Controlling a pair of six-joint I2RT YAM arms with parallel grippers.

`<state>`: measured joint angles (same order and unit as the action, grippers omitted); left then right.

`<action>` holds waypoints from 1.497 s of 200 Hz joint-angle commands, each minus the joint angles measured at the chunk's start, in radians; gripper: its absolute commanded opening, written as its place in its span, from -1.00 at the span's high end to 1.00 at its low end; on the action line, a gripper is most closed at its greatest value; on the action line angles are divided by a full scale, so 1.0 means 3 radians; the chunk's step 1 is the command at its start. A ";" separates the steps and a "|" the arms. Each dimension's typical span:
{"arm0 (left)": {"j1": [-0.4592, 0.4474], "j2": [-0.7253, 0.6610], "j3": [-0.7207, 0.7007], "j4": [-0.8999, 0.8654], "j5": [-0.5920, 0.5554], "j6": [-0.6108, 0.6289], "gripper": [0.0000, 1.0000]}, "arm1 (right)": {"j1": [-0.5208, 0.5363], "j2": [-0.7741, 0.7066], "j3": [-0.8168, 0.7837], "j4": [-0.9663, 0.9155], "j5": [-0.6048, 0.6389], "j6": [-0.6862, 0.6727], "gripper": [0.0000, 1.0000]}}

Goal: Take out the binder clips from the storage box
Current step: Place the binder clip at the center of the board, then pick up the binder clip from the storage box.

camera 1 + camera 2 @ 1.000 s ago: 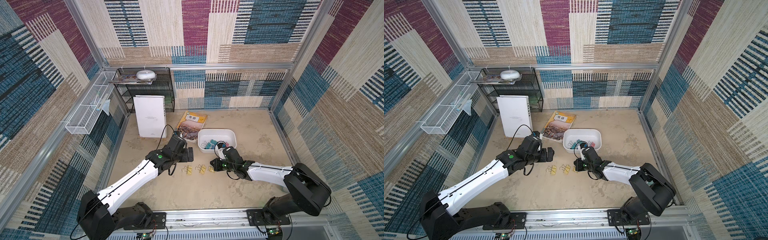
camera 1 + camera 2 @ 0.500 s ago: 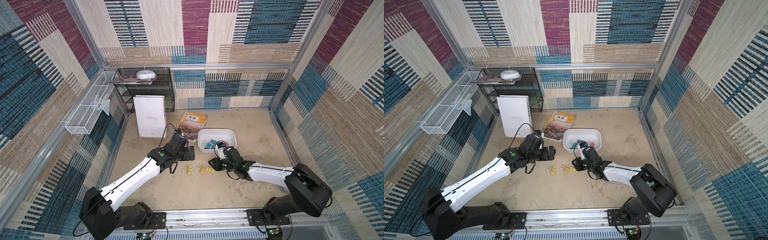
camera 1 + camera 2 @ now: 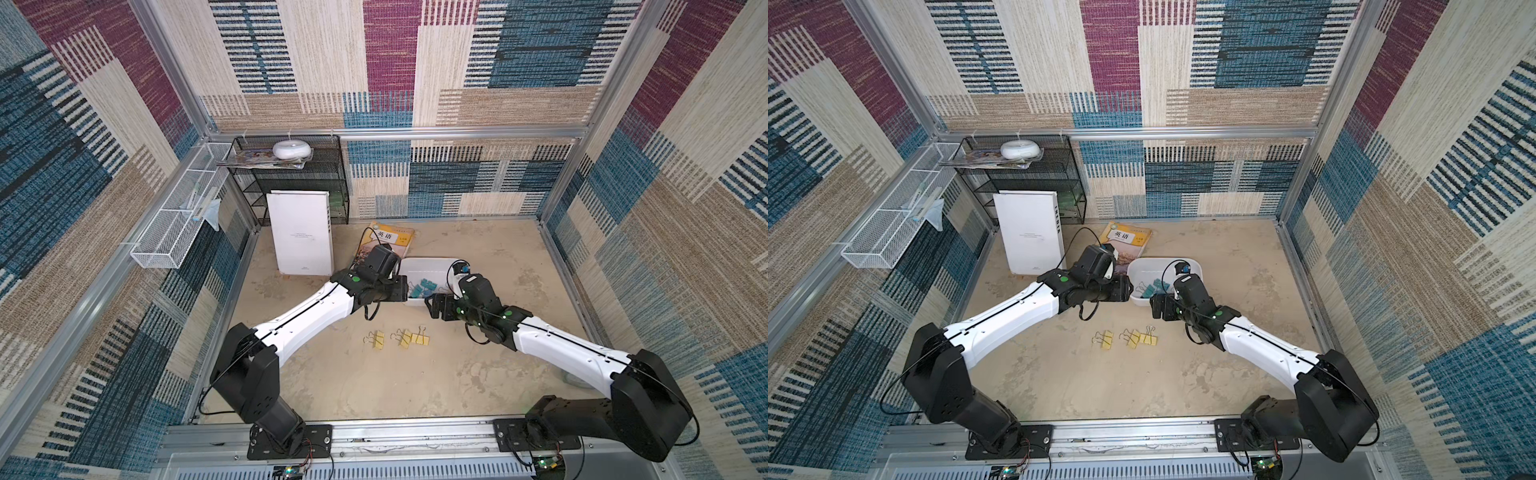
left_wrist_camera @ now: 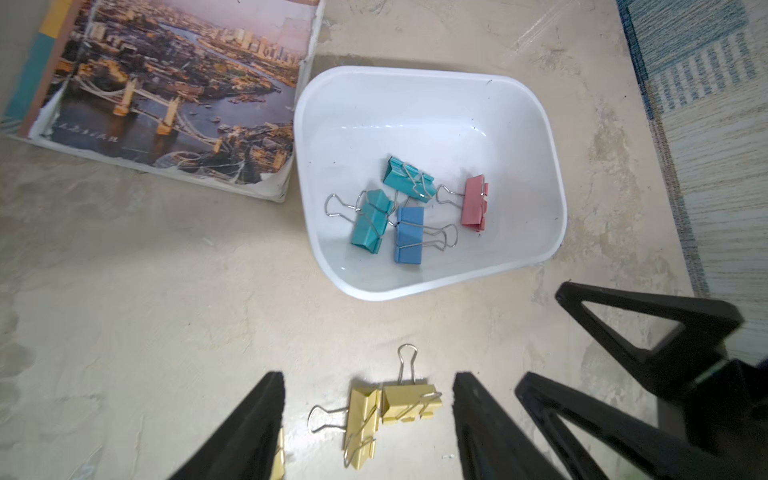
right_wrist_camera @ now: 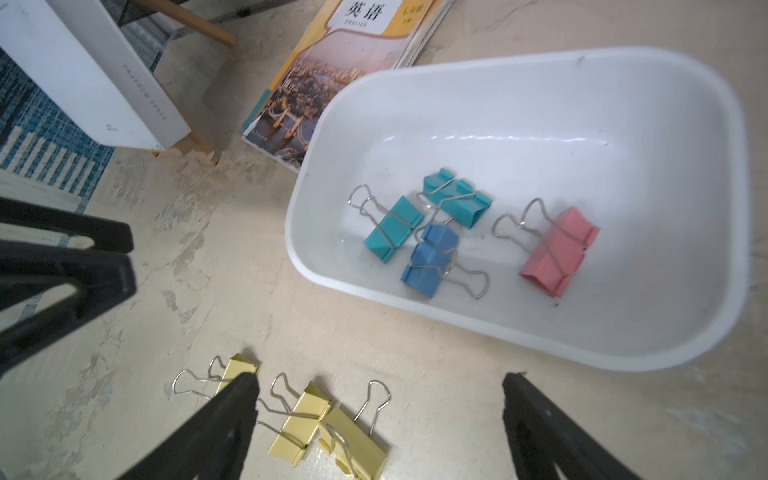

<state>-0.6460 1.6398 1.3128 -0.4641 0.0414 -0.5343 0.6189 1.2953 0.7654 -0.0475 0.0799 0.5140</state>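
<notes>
The white storage box holds several binder clips: two teal, one blue and one pink. Three yellow clips lie on the floor in front of it. My left gripper hovers at the box's left front corner, open and empty. Just off the box's front rim, my right gripper is wide open above the floor, holding nothing.
An English textbook lies behind the box's left end. A white book stands against the black mesh shelf. A white wire basket hangs on the left wall.
My right gripper opened, left a yellow clip beside the other two and drew back toward the box. My left gripper moved toward the box, its jaws somewhat narrower.
</notes>
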 commanded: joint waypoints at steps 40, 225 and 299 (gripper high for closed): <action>0.0105 0.0690 0.0510 0.0044 0.0505 0.0088 0.08 | -0.0448 -0.0056 0.0226 -0.0358 0.0108 -0.0151 -0.99; 0.0405 0.1836 0.1322 -0.0254 0.0959 0.0225 0.47 | -0.0703 0.0162 0.0497 -0.0435 0.0102 -0.0183 -0.98; 0.0405 0.1704 0.1346 -0.0271 0.0876 0.0262 1.00 | -0.0713 0.0163 0.0482 -0.0415 0.0061 -0.0159 -0.99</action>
<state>-0.5251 2.1815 1.7168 -0.5117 0.3355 -0.4686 0.4049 1.3445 0.9089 -0.1738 0.1040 0.4694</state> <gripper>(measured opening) 0.064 0.993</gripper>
